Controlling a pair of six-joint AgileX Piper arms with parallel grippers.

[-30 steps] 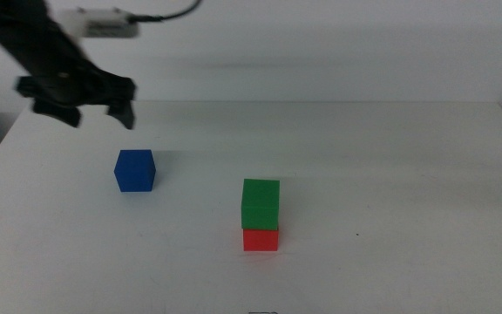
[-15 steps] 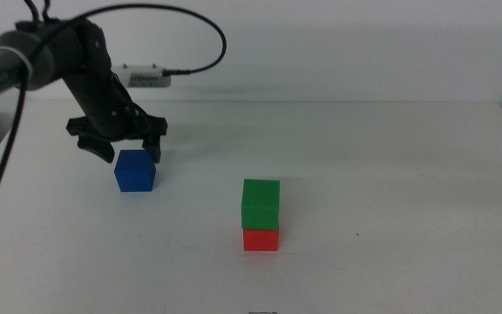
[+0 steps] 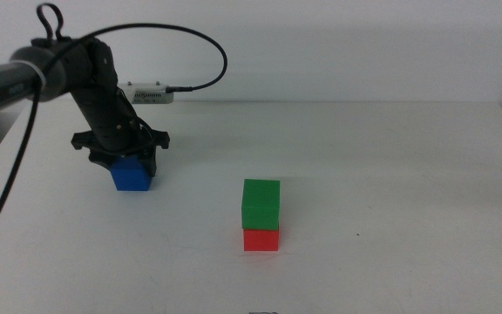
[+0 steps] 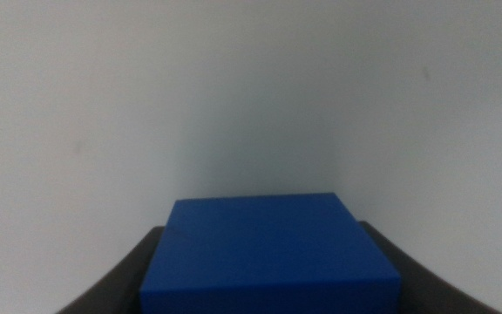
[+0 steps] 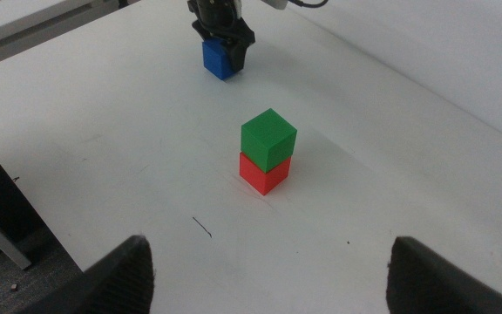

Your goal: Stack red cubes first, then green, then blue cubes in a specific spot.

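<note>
Middle view: left gripper (image 3: 124, 160) straddles blue cube (image 3: 132, 173), well left of the stack, green (image 3: 261, 202) on red (image 3: 261, 239).

Left wrist: jaws flank the cube; grip unconfirmed.

Right wrist: right gripper (image 5: 268, 272) spread wide, empty, waiting.

Blue cube (image 3: 133, 175) top hidden under left gripper (image 3: 122, 158).

Some small print is showing up here, on the left arm and its white module.
</note>
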